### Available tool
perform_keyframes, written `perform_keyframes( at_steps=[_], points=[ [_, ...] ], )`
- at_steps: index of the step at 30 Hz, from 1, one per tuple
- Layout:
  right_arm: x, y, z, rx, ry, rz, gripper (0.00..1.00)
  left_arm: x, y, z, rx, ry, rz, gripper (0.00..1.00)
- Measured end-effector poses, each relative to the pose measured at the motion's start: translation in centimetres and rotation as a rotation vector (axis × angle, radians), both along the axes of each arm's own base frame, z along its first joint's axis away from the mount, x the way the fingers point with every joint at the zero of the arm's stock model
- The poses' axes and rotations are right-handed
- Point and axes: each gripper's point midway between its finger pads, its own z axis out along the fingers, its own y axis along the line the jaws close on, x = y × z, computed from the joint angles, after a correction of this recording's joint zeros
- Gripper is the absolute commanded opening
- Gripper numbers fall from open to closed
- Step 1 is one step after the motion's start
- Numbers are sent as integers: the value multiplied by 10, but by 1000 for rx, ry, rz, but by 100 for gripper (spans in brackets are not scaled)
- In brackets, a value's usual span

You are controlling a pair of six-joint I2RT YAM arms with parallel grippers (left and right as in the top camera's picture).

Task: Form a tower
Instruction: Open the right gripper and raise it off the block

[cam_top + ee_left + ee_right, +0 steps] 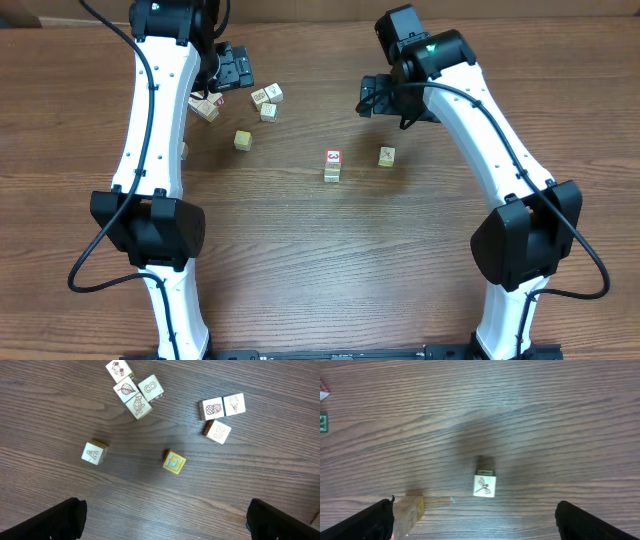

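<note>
Inspection of the table (pixel 320 260) found the tower (pixel 332 165) standing near the middle of the surface, between the two arms and clear of both. Its top cube showed a red mark; pale wood showed beneath. How many cubes it held could not be settled from above.

The right gripper (pixel 475 505) hung above the surface with its fingers spread wide and nothing between them. A loose dragonfly cube (pixel 485 485) lay directly under it, near the tower on the tower's right and apart from it.

The left gripper (pixel 164 510) was likewise spread wide and empty, over the far left part of the surface. Below it lay a yellow cube (pixel 174 462), an A cube (pixel 94 452), a touching group of four cubes (pixel 134 390) and a second group of three (pixel 220 414).

Handling assessment: the cubes appeared to be small wooden blocks, so light, stiff and not fragile, with smooth printed faces that could slip under a weak pinch. Each would best be taken on two opposite flat side faces, at about mid-height, with the fingers square to those faces rather than across the corners. The dragonfly cube sat free on all sides and looked the easiest to take. The grouped cubes offered little finger room.

The tower itself seemed merely stacked and narrow. It was judged liable to topple under any sideways touch and should be loaded from straight above, not gripped.
</note>
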Motion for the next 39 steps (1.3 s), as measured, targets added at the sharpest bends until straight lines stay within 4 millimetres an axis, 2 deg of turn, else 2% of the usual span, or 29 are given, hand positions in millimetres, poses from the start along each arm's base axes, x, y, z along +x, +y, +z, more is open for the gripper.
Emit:
perform_keyframes(
  at_steps=[9, 14, 21, 39],
  points=[
    [3, -24, -2, 35, 30, -43, 100, 0, 0, 0, 0, 0, 0, 99],
    [2, -22, -6, 74, 54, -25, 100, 0, 0, 0, 0, 0, 0, 100],
    [2, -18, -24, 82, 100, -9, 100, 0, 0, 0, 0, 0, 0, 100],
    [-10, -20, -31, 68, 153, -8, 98, 0, 0, 0, 0, 0, 0, 100]
  ],
)
